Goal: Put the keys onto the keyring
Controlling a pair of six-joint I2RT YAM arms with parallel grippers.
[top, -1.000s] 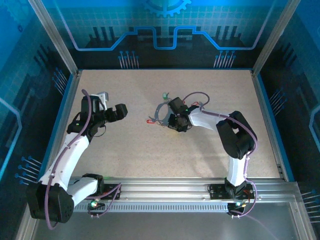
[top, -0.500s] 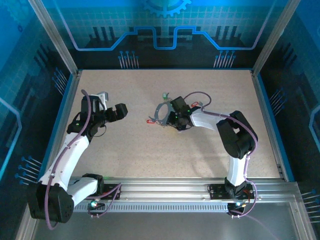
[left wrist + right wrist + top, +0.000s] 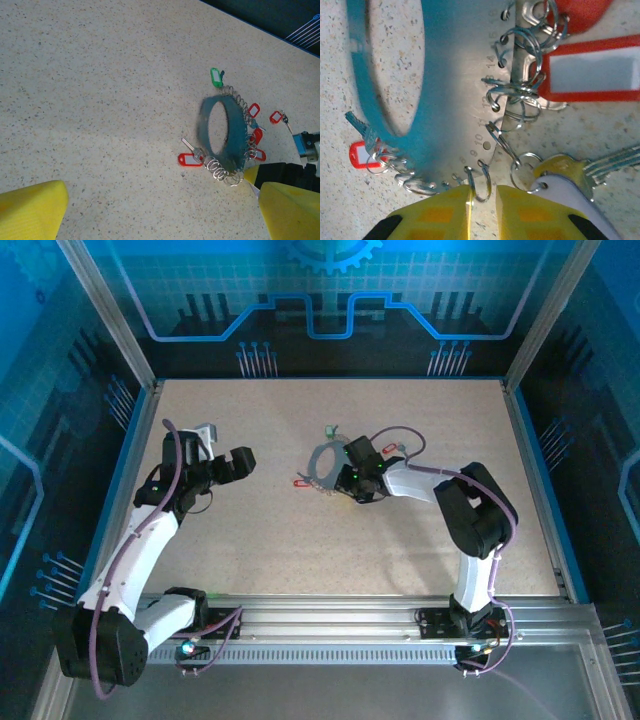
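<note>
In the overhead view the right claw (image 3: 345,478) sits near the centre of the frame, low over the speckled table (image 3: 420,550). The keyring (image 3: 323,460) is just to its upper left.

That arm's wrist view shows its two yellow fingers (image 3: 432,212) at the bottom edge. They are drawn almost together, with only a thin slit between them, and they sit just short of the lower rim of the keyring, pinching nothing. The keyring is a flat grey metal hoop with numbers stamped along its rim and a row of small wire rings (image 3: 515,90) threaded through it. A large red tag (image 3: 597,70) with a pale label lies at the upper right of this view. A small red-tagged key (image 3: 362,154) sits at the lower left, hooked to a wire ring at the hoop's edge. A key with a yellow and white tag (image 3: 565,175) lies just right of the fingers.

The left claw (image 3: 243,462) is left of centre in the overhead view, well apart from the keyring. Its jaws are spread wide and hold nothing. In its own wrist view the yellow fingertips (image 3: 30,207) show in the bottom corners and the keyring appears as a narrow oval right of centre. A green tag (image 3: 215,77) lies just above the oval, and more red tags (image 3: 275,117) lie to its right.
</note>
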